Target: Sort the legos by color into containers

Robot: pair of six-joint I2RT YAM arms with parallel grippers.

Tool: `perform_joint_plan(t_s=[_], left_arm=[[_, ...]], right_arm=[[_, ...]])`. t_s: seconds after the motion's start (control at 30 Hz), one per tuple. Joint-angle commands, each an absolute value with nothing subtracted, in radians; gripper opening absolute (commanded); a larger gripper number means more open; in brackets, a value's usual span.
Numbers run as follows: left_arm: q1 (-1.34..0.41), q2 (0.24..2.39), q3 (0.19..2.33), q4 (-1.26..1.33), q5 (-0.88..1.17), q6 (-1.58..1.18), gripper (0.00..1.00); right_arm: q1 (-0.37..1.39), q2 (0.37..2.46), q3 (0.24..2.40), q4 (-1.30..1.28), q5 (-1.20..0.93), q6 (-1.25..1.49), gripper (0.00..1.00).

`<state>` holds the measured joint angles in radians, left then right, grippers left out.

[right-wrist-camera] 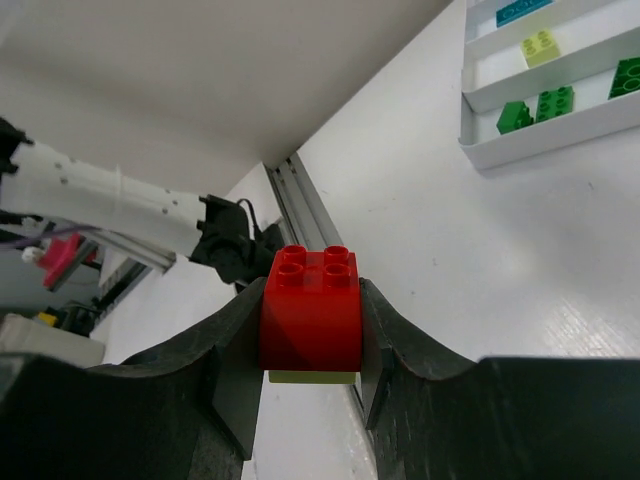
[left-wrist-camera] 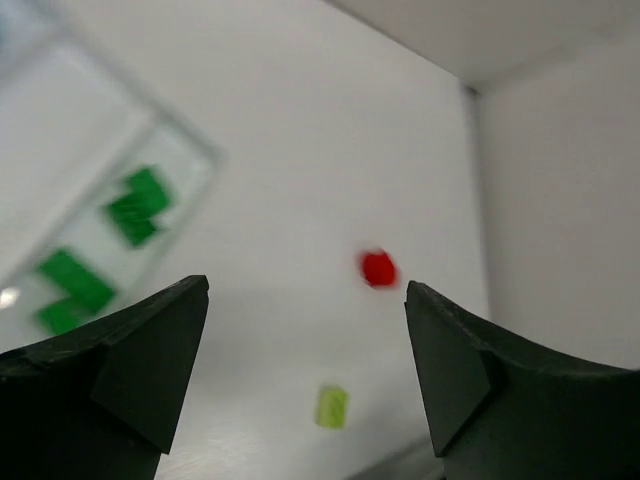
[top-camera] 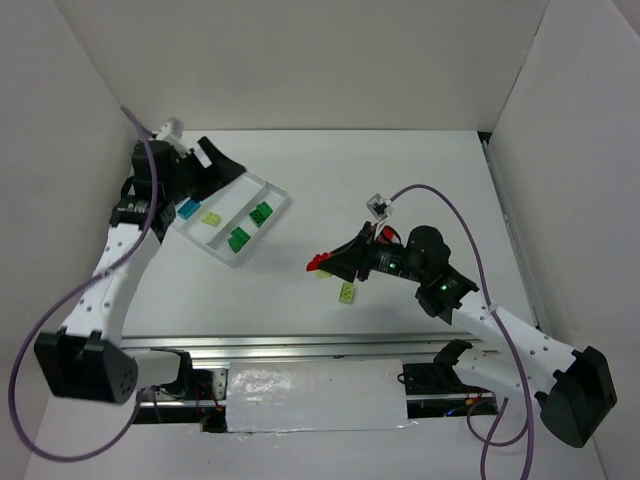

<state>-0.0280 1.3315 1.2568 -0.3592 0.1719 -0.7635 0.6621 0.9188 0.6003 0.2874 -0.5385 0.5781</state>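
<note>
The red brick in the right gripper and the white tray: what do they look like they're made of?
Red brick: probably hard moulded plastic with a smooth, slightly glossy finish, going by its crisp round studs, even colour and soft sheen.
Tray: likely thin rigid plastic, plain white and smooth, with thin straight dividing walls. Painted metal cannot be ruled out.

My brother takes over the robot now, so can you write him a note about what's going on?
Left gripper: open, empty, by the white plastic tray's far end.
Right gripper: shut on a red studded plastic brick, over the table, apart from the tray.
Done: a teal brick, a pale yellow brick and green bricks lie in the tray, each colour in its own compartment.
Left: drop the red brick in, then the loose pale yellow brick on the table.
</note>
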Motion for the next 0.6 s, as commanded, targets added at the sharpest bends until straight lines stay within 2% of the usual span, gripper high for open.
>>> perform_joint_plan(t_s=[0.0,0.1,0.23,0.43,0.57], left_arm=[[-0.164,1.198,1.139,-0.111,0.636,-0.677,0.93],[-0.323,1.089,1.068,-0.008,0.800,-0.667,0.96],[-0.510,1.031,1.031,0.052,0.890,-0.628,0.96],[-0.572,0.973,0.983,0.093,0.943,-0.624,0.91],[-0.607,0.973,0.953,0.150,0.954,-0.655,0.84]], right_arm=[[0.635,0.900,0.624,0.423,-0.593,0.672,0.00],[0.630,0.902,0.609,0.548,-0.728,0.728,0.00],[0.627,0.923,0.627,0.669,-0.891,0.785,0.00],[0.630,0.885,0.638,0.654,-0.927,0.778,0.00],[0.627,0.867,0.649,0.586,-0.896,0.752,0.00]])
